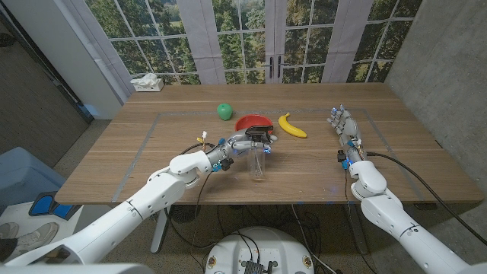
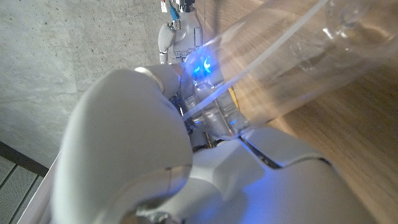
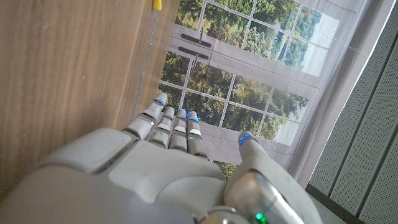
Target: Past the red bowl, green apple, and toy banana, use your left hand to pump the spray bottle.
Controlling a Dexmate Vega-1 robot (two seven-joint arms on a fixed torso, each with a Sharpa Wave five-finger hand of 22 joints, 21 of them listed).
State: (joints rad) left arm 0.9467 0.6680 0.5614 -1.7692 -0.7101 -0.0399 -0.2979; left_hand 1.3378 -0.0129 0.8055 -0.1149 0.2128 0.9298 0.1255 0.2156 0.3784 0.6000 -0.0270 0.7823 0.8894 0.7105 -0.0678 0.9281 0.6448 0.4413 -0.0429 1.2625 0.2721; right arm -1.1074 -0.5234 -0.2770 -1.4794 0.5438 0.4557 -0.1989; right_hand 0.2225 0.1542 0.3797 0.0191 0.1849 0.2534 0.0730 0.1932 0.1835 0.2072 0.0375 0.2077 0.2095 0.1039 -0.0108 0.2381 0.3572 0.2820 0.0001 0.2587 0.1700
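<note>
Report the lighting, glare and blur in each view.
Head view: even daylight, sharp, soft shadows under the spray bottle. Left wrist view: left hand close and blurred, blue glow, streaky reflections on the clear bottle. Right wrist view: right hand sharp, windows bright.

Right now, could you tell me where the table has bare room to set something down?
Bare wood lies left of the apple, and between the banana and right hand. It is crowded mid-table, where the left hand holds the bottle beside the bowl.
</note>
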